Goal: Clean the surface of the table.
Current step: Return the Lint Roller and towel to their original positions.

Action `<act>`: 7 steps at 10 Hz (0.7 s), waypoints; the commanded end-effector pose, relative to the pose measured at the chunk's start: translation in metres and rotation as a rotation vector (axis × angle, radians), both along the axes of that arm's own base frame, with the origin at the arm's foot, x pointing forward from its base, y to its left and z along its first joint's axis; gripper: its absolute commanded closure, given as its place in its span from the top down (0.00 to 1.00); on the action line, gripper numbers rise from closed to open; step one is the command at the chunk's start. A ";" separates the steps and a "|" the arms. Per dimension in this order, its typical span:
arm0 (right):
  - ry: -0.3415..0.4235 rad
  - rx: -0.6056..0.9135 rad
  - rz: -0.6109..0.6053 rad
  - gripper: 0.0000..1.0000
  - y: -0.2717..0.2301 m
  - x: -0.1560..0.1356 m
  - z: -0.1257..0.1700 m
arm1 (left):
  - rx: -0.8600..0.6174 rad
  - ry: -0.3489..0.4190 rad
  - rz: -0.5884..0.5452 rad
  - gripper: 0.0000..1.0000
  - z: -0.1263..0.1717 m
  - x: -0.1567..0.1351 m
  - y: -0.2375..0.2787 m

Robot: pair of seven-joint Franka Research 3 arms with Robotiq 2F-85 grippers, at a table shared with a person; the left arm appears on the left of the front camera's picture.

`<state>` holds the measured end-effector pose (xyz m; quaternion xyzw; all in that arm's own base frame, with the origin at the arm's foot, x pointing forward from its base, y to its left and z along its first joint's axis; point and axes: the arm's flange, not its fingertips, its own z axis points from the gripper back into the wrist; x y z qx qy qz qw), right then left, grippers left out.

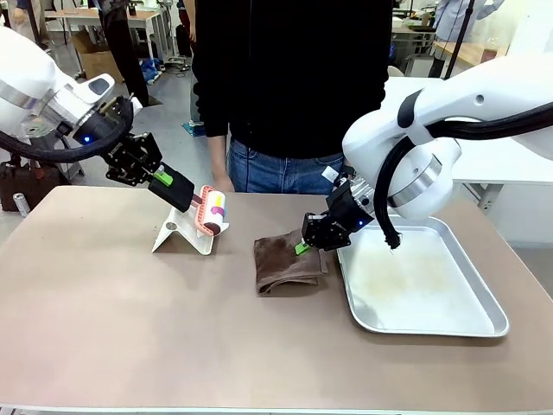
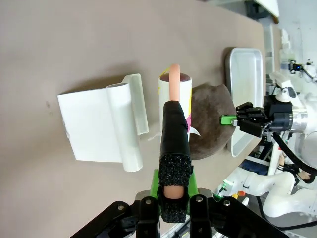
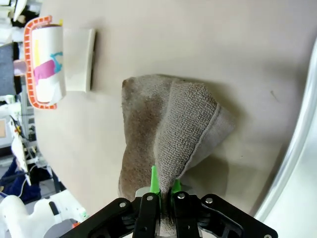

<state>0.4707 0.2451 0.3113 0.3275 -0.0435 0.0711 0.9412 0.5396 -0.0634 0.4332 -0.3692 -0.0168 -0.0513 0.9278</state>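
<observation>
A workshop floor with boxes and other tables lies behind, and across the foreground runs the table [image 1: 130, 328], its tan-brown top reaching from the near edge to the person [image 1: 289, 86] in a black top and jeans standing at the far side. Take the brown cloth [image 1: 283, 264] as the mark, lying crumpled near the table's middle. Right on it, the right gripper [image 1: 304, 245] has its fingers pinched together on the cloth's far right corner, the fabric bunched up between the green pads in the right wrist view. Just beside the cloth on the robot's right sits a silver metal tray [image 1: 449, 324], flat on the table, its near corner close to the cloth's edge. On the cloth's other side, a white stand [image 1: 183, 235] rests on the tabletop. Above it, the left gripper [image 1: 164, 181] is clamped on the black foam handle of a lint roller [image 1: 212, 210], the roller head with its orange frame and pink and yellow print tilted down, hanging just over the stand's edge nearest the cloth.
</observation>
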 end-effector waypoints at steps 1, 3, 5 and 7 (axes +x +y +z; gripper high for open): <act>0.019 0.009 -0.006 0.07 -0.003 0.006 0.002 | 0.084 0.030 0.003 0.22 0.006 0.003 -0.011; 0.020 0.013 -0.009 0.07 -0.005 0.007 0.002 | 0.115 0.052 -0.001 0.22 0.002 0.008 -0.016; 0.029 0.017 -0.006 0.07 -0.006 0.010 0.000 | 0.139 0.066 -0.006 0.22 -0.004 0.010 -0.023; 0.024 0.016 -0.008 0.07 -0.007 0.010 -0.001 | 0.151 0.082 0.013 0.22 -0.008 0.011 -0.025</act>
